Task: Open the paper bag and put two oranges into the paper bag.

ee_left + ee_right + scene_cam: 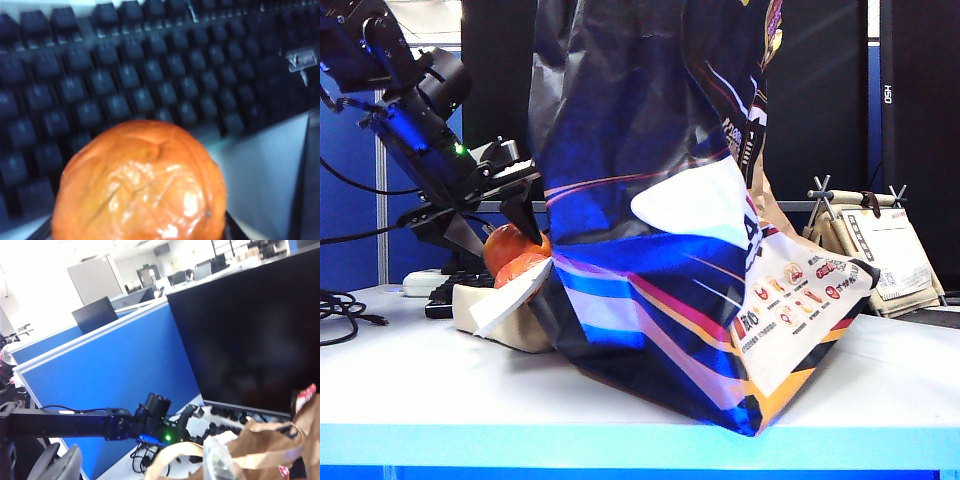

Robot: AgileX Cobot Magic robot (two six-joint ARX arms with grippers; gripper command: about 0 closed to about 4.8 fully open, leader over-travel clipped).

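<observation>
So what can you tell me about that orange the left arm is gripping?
The orange is round and glossy, with wrinkled, slightly ribbed skin that catches bright highlights in the left wrist view. It sits on the low cream tray at the left of the big paper bag, in front of a dark keyboard. The left gripper reaches down around it, its dark fingers on either side. They already pinch it. Two oranges are visible.
</observation>
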